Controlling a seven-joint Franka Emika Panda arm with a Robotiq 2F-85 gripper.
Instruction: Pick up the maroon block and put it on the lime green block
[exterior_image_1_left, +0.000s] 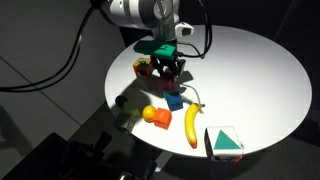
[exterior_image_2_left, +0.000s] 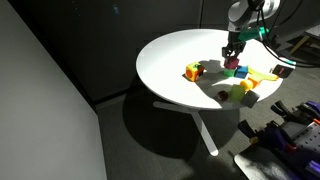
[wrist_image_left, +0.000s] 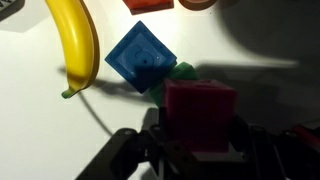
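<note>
Wrist view: the gripper (wrist_image_left: 198, 132) is opening around the maroon block (wrist_image_left: 200, 112), one finger on each side, and the cube sits square between them. Just past its top edge a sliver of the lime green block (wrist_image_left: 183, 72) peeks out, so the maroon cube is over or very nearly over its target. How much air separates the two I can't say, since the maroon face hides most of the green one.

Here's the trouble. The blue block (wrist_image_left: 142, 58) sits corner-on right against the green cube, touching or as good as touching, and the banana (wrist_image_left: 80, 45) curves down just beyond it. The landing spot is crowded on that side.

The green sliver shows towards the blue side rather than evenly round the maroon cube, which suggests the cubes aren't centred on each other. Let go like that, the maroon block could land on an edge, tip and tumble onto the table (wrist_image_left: 260, 40).

Coming down skewed is the other risk: a finger could clip the blue cube, shove it into the green one and slide the target away (small cubes on a smooth white top won't resist much). Opening wide while low could knock the neighbour too.

In an exterior view the gripper (exterior_image_1_left: 172, 72) hangs in the middle of the cluster, too small for detail.
</note>
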